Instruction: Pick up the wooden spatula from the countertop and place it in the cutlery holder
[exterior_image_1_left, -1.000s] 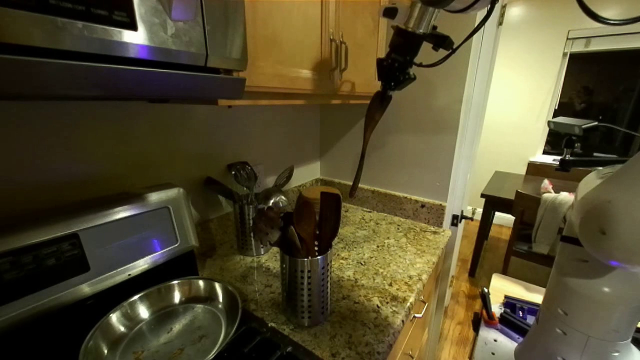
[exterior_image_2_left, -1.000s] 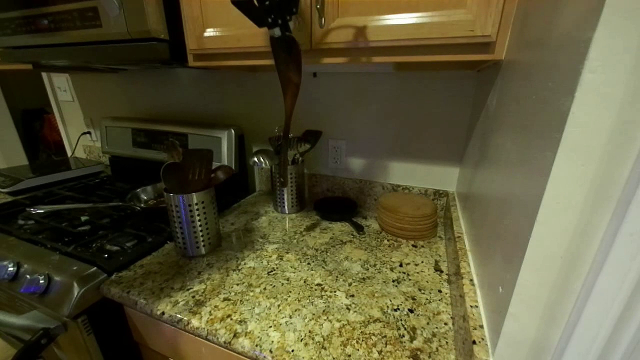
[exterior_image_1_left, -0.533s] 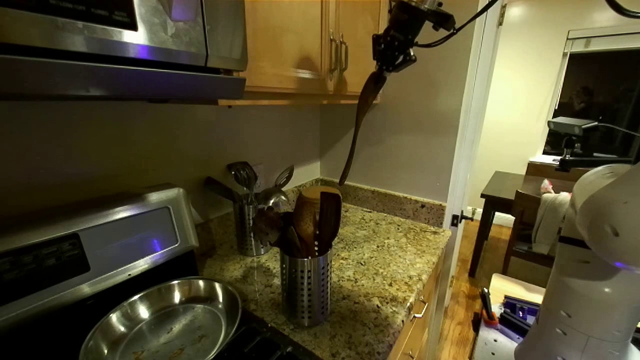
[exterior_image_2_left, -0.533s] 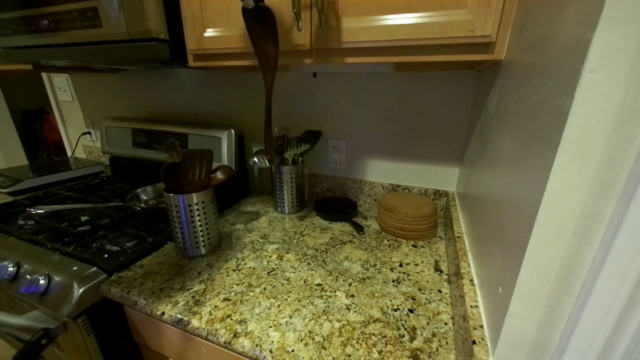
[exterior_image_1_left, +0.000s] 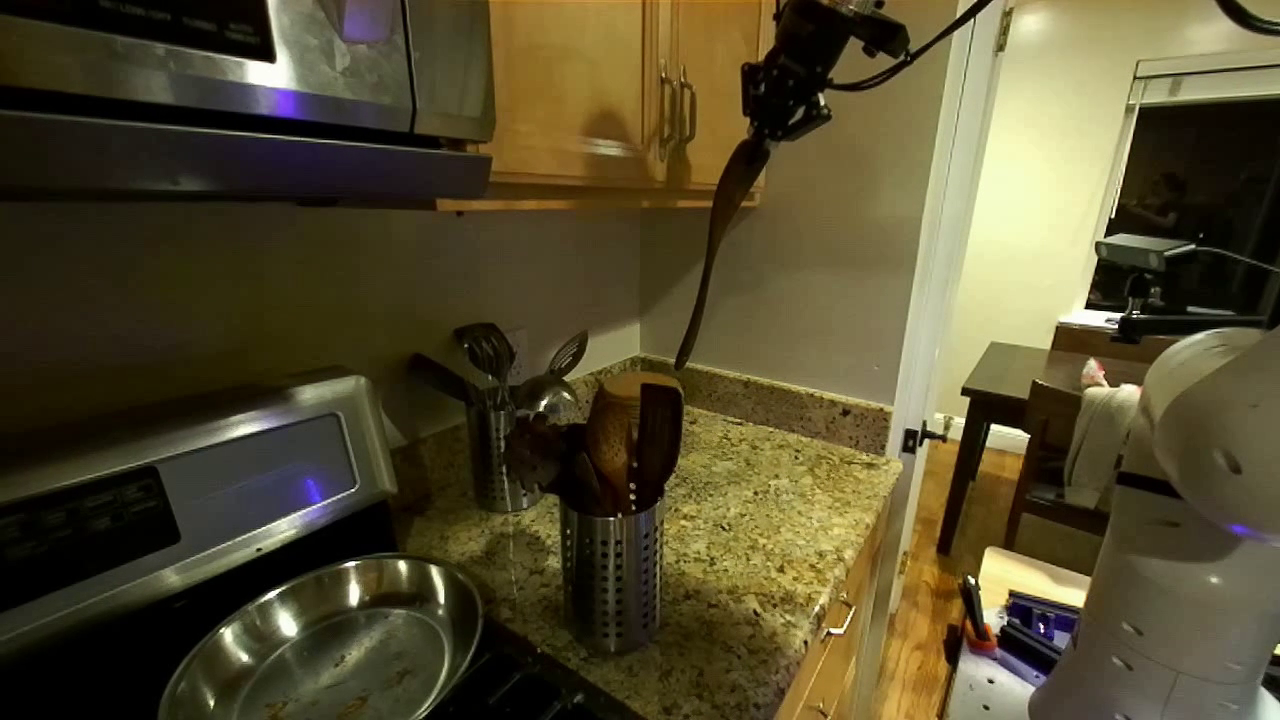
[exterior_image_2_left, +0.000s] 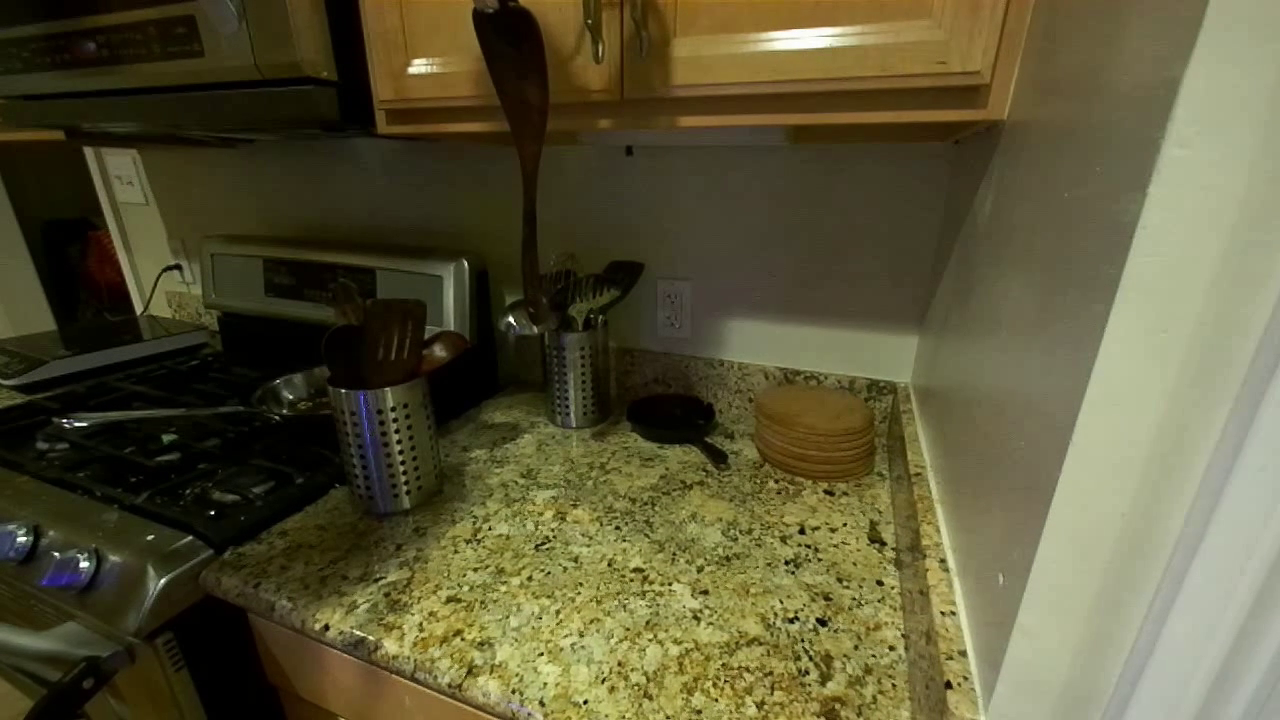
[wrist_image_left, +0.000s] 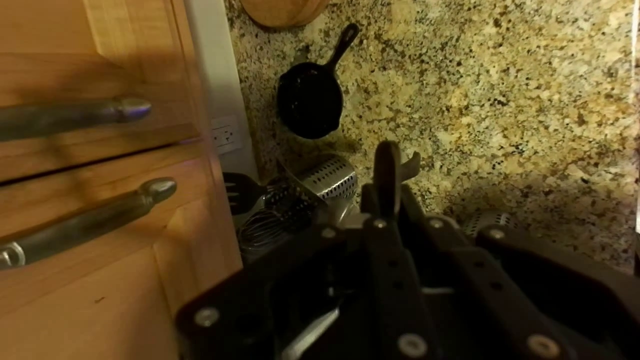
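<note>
We find the gripper (exterior_image_1_left: 766, 138) up near the wooden cabinet (exterior_image_1_left: 575, 95), jaws pinching the wooden spatula (exterior_image_1_left: 722, 220) by its broad end. The spatula hangs in the air, thin end down, leaning a little off vertical, clear of the countertop (exterior_image_1_left: 770, 500). In the wrist view we see the jaws close together, a narrow edge of the spatula between them.

Upright on the countertop: the front cutlery holder (exterior_image_2_left: 388, 450), perforated steel, beside the stove (exterior_image_2_left: 140, 565), crowded with dark wooden utensils (exterior_image_2_left: 392, 342); and the rear cutlery holder (exterior_image_2_left: 577, 385), likewise perforated, carrying metal and dark utensils (exterior_image_2_left: 622, 275) (which of the two the task means, we cannot tell). The spatula hangs outside both. In an exterior view its lower tip lines up with a shiny ladle (exterior_image_2_left: 514, 318) of the rear cutlery holder, though the two are apart.

Just beside the rear cutlery holder we log a small black skillet (exterior_image_2_left: 670, 418), its handle angled out, then a stack of round tan discs (exterior_image_2_left: 815, 435). On the stove rests a steel pan (exterior_image_1_left: 330, 640) with brown marks on its bottom.
</note>
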